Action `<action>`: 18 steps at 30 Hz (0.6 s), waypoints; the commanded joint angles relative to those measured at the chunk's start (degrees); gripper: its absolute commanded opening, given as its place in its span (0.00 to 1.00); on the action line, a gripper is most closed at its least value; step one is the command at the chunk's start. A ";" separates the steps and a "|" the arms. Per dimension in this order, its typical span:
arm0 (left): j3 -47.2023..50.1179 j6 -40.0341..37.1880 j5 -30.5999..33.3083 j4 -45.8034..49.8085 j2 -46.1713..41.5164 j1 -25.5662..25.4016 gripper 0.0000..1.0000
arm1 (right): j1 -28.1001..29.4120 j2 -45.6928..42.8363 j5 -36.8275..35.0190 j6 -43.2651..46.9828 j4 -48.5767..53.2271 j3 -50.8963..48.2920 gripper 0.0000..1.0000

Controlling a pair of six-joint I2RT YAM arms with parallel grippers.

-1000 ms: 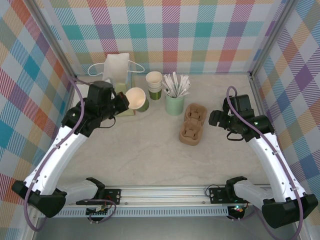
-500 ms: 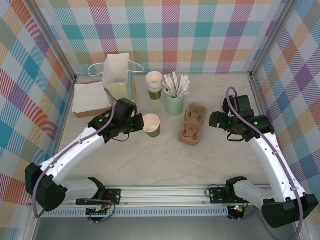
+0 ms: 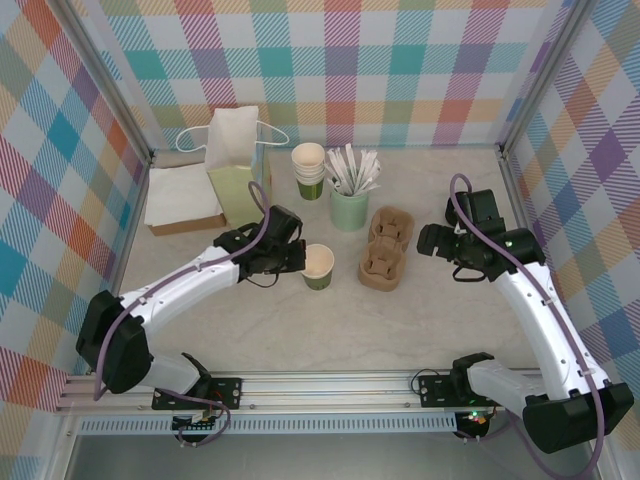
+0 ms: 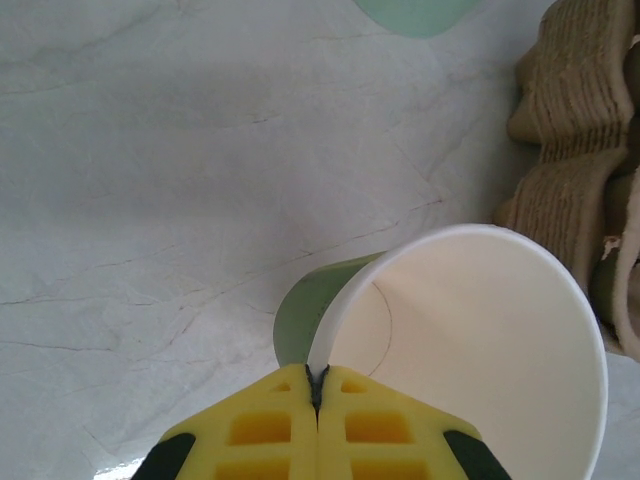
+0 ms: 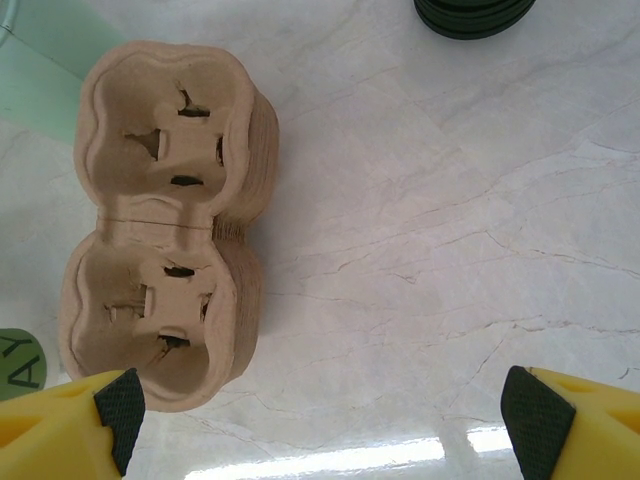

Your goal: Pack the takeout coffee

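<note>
Plaid walls (image 3: 400,70) in pink, teal, orange and blue close off the back and both sides of a pale, marble-patterned counter (image 3: 300,330). From the near edge the white left arm (image 3: 180,295) reaches diagonally toward the middle. The right arm (image 3: 540,310) rises along the right side and bends inward. At the back left a white paper bag (image 3: 232,130) with cord handles stands upright, and a flat pile of white napkins (image 3: 180,190) lies just beside it on its left. A stack of brown pulp cup carriers (image 3: 385,250) lies right of centre, its two wells seen from above in the right wrist view (image 5: 160,220). Behind it a mint-green cup (image 3: 349,212) holds white stirrers (image 3: 352,168), and a short stack of cups (image 3: 309,170) stands to that cup's left. The takeout coffee (image 3: 318,268) is near the middle of the counter, just left of the carriers and in front of the mint-green cup. It is lidless, with its cream inside open to the camera; whether its base rests on the counter cannot be told. The left tool (image 3: 292,258) is closed tight on it, and in the left wrist view its yellow fingers (image 4: 260,430) pinch the cup's wall at the rim (image 4: 318,385). The right tool (image 3: 430,240) hangs just right of the carriers with its jaws spread wide and nothing between them. One yellow finger (image 5: 60,420) shows in each lower corner of the right wrist view. Black lids (image 5: 472,15) lie at that view's top edge.
</note>
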State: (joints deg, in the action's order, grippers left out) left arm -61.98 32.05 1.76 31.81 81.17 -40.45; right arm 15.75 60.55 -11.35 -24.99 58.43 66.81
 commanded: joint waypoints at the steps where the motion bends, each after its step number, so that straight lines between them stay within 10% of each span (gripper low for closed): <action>1: 0.71 -0.69 0.69 -1.22 1.37 -1.01 0.00 | 0.25 0.35 -0.07 -0.19 1.57 -0.62 0.94; 18: 0.47 -0.85 2.67 0.16 0.75 -1.01 0.34 | 0.25 2.02 -1.19 1.78 2.68 0.23 0.95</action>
State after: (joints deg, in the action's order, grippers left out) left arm -61.12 32.01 2.61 31.00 84.47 -40.53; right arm 15.75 62.08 -11.57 -24.47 59.70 66.46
